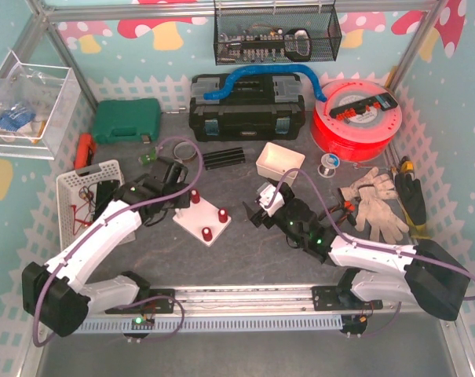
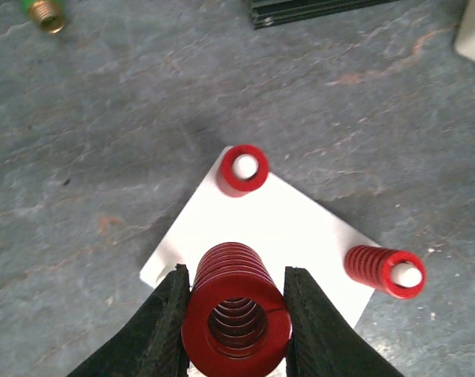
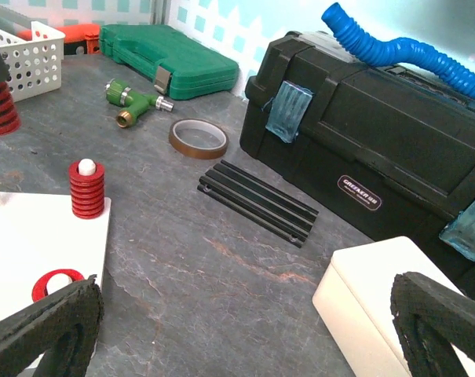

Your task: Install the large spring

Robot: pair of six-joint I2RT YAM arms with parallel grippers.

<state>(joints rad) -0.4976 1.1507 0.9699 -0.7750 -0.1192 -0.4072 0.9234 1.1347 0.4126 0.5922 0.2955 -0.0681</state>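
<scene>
**While the left gripper (image 2: pixel 237 275) clasps the large spring (image 2: pixel 237 310), the right gripper (image 3: pixel 241 322) gapes**

Where writing goes, we find only one legible mark. It is a small badge on the front of the black toolbox (image 3: pixel 378 149) beyond the white plate (image 2: pixel 292 228), and we read its pale letters as GREENER. A finer line beneath it is too small for us to make out.

The large spring is a fat coil of glossy red wire with a hollow core. It is pinched on both flanks by the left gripper's dark, grainy fingers (image 2: pixel 170 330), over one corner of the plate. We cannot tell whether it sits on a peg.

The plate itself is flat, smooth and square-cornered. It carries four white pegs. Three wear similar red springs (image 2: pixel 243 169), and the fourth is bare.

The right gripper hangs just beside the plate with its rough black pads spread wide and nothing between them.

Past the plate, towards the toolbox, lie a ribbed black strip (image 3: pixel 257 200), an amber tape ring (image 3: pixel 198 137) and a green nozzle (image 3: pixel 131 98) with a brass tip.

A blue corrugated hose (image 3: pixel 394 47) arches over the toolbox lid, and translucent blue latches sit on the toolbox front. A moulded green case (image 3: pixel 166 55) and a perforated white basket (image 3: pixel 25 55) stand farther off, and a plain white box (image 3: pixel 370 298) sits near the right gripper.
</scene>
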